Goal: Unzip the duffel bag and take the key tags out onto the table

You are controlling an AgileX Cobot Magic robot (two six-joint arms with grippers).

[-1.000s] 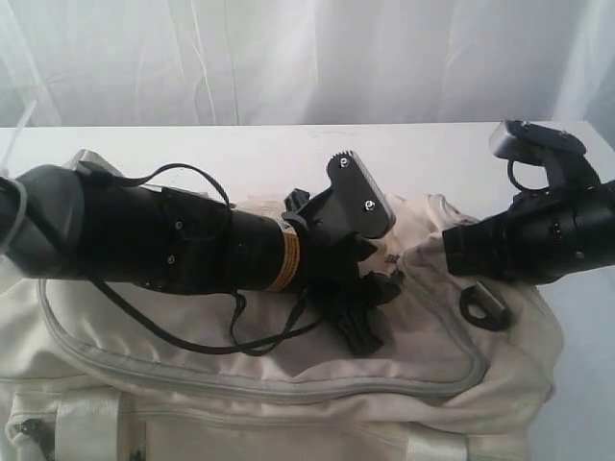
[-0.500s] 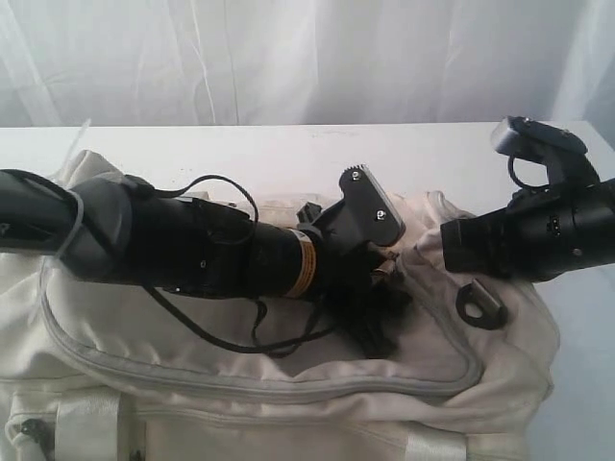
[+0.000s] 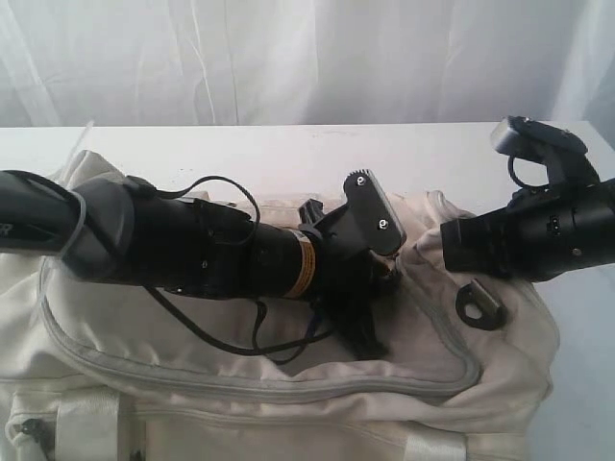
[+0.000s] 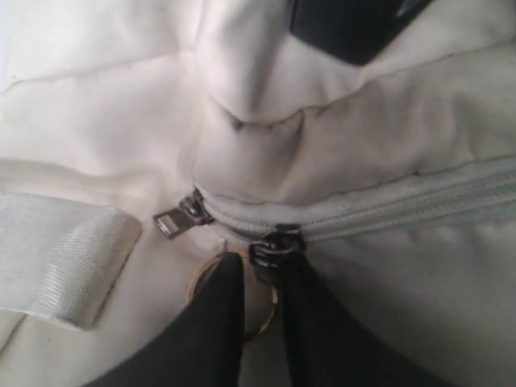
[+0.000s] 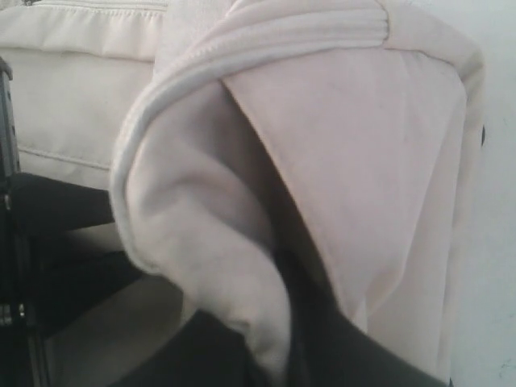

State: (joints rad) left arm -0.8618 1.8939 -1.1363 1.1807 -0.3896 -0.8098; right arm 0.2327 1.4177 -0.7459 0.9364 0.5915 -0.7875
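Duffel bag (image 3: 240, 375), cream with grey zippers, is seen spread across the near part of the white table (image 3: 240, 149), its soft top panel rumpled and framed by a curved zipper run. The left arm (image 3: 173, 250) is stretched from the left over the bag to the middle of the top panel, where the left gripper (image 4: 260, 270) is pointed down at the fabric. In the left wrist view its two black fingers (image 4: 214, 322) are drawn narrow, almost together, right at a grey slider (image 4: 274, 243) at the end of the closed zipper (image 4: 403, 214). A metal ring (image 4: 200, 276) hung from that slider is caught between them, though how firmly it is pinched cannot be made out from so close an angle. A second pull tab (image 4: 179, 219) is laid flat just beside the first, and a pale webbing strap (image 4: 56, 258) is seen near it. On the right, the right gripper (image 5: 282, 351) is closed on a raised fold of fabric (image 5: 210, 242) toward the bag's right end, the cloth being lifted off the panel. The table is seen running on beyond the bag to a white curtain (image 3: 307, 58).
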